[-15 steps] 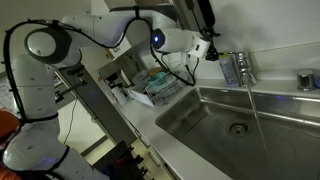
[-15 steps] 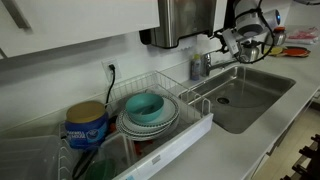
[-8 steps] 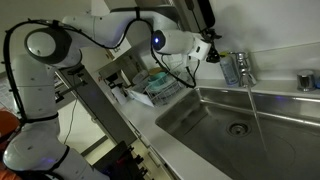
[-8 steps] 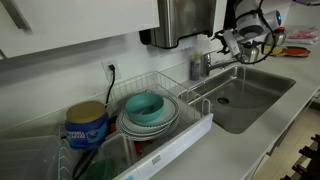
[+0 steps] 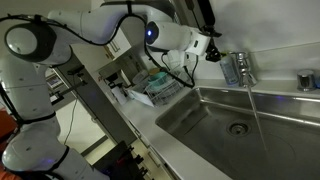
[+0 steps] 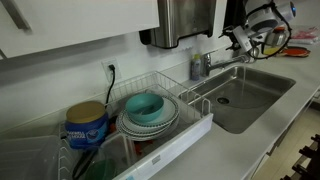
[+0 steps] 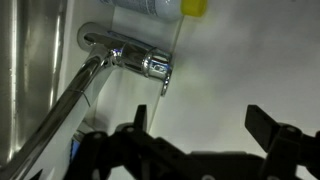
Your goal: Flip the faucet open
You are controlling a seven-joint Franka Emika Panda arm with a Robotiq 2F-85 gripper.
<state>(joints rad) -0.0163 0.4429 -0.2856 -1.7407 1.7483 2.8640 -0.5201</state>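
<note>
White counter (image 5: 168, 130) runs along a pale wall, with a deep stainless steel sink (image 5: 215, 112) set into it. The small shiny chrome faucet (image 5: 237, 68) stands at the back edge of the sink, against the wall. Its long thin spout reaches out over the basin, and in an exterior view a thin stream of water (image 5: 254, 112) falls from it toward the drain.

I see the white arm's tool (image 5: 213, 50) hanging in the air just beside the faucet, on the side toward the arm's base, not touching it. In both exterior views it sits slightly above the tap (image 6: 200, 66), with the tool (image 6: 240, 38) over the spout.

From the wrist view, the faucet (image 7: 130, 52) lies ahead, its stubby lever pointing toward the camera and its spout sweeping away to the lower left. The tool (image 7: 200, 130) is released: its two dark fingers (image 7: 264, 124) stand wide apart with nothing between them. A bottle with a yellow-green cap (image 7: 190, 7) sits beside the tap.

A white wire dish rack (image 6: 196, 126) holding a teal bowl on stacked white plates stands on the counter next to the sink.
</note>
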